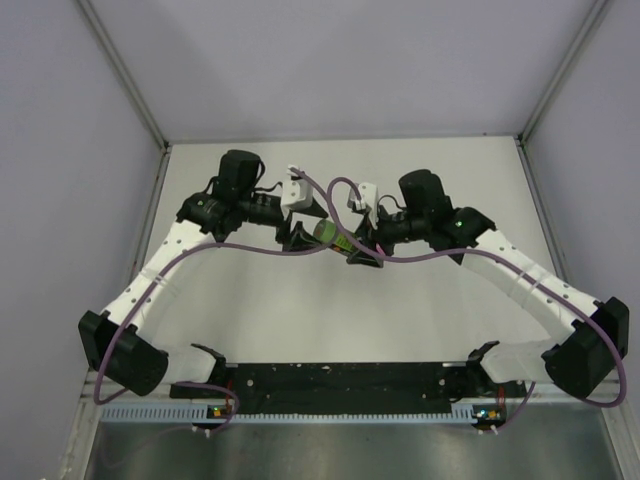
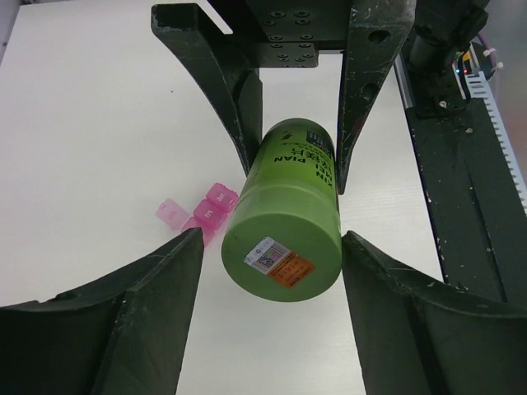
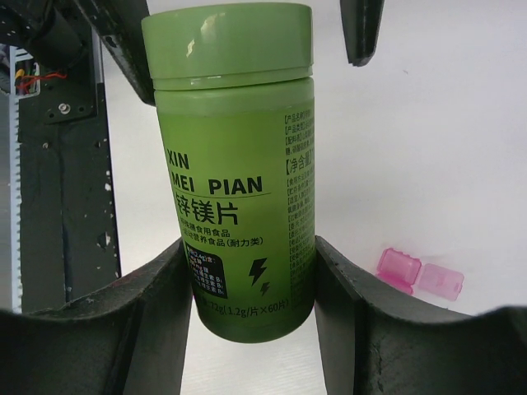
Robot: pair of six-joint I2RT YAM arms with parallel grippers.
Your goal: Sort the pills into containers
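Right wrist view: my right gripper (image 3: 247,247) squeezes the green plastic bottle (image 3: 230,164), my left gripper (image 2: 272,239) sits open around its green lid (image 3: 226,41), so next I should pinch and twist.

On the side of the green bottle (image 3: 235,181), "XIN" is printed in black above "MEI PIAN", followed by the large characters "锌镁片", a smaller Chinese line ending in "(耐力类)", two lightning-bolt signs, and a partly hidden quantity line reading "1.2g/片×60片" near the base. Columns of fine Chinese print with bracketed headings are carried on the right of the label but cannot be read. A lid sticker (image 2: 280,262) with a square code and an orange field, and small marks on the pink pill box (image 2: 206,216) lids, are likewise illegible.
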